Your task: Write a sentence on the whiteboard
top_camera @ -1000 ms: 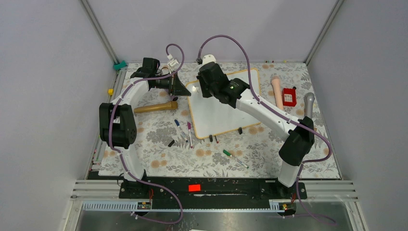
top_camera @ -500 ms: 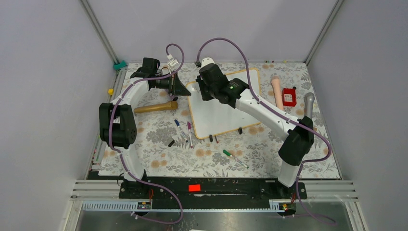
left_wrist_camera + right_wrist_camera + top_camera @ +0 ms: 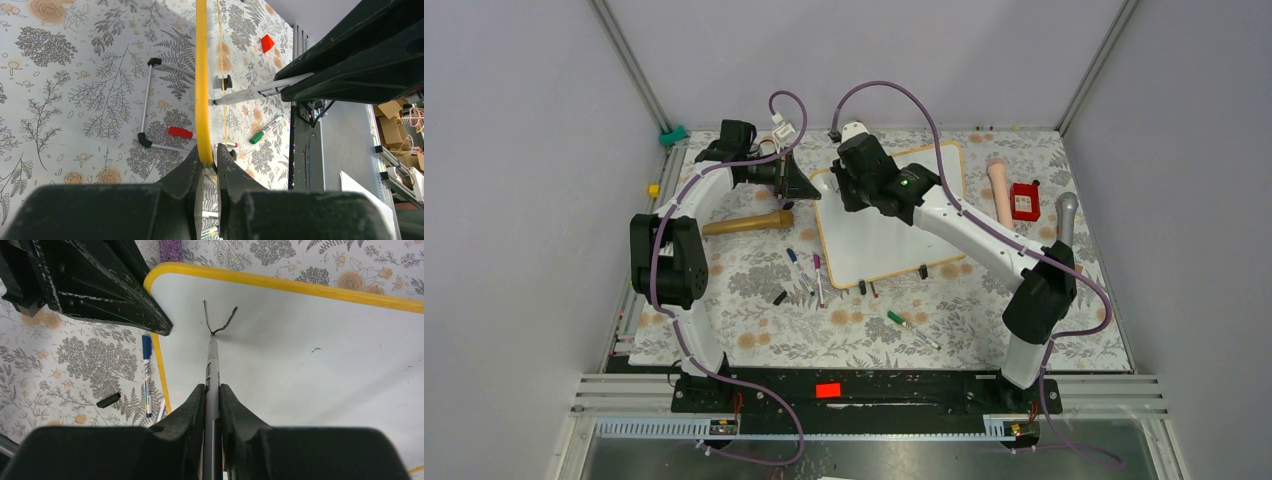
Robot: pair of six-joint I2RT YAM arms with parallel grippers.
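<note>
Now right gripper (image 3: pixel 212 389) pinches the marker (image 3: pixel 213 357), tip on the whiteboard (image 3: pixel 320 360) at a forked stroke (image 3: pixel 220 324); left gripper (image 3: pixel 209 159) clamps its edge.

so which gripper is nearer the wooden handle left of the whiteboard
Left. The left gripper clamps the whiteboard frame just beyond the wooden handle; the right gripper holds a marker farther right, over the board.

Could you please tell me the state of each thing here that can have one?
whiteboard: almost blank, edge clamped.
sentence: barely begun, one Y-shaped stroke.
marker: uncapped, tip at the stroke's foot.
left gripper: jaws shut on the whiteboard's frame.
right gripper: jaws shut on the marker.
black cap: loose, beside the whiteboard.
</note>
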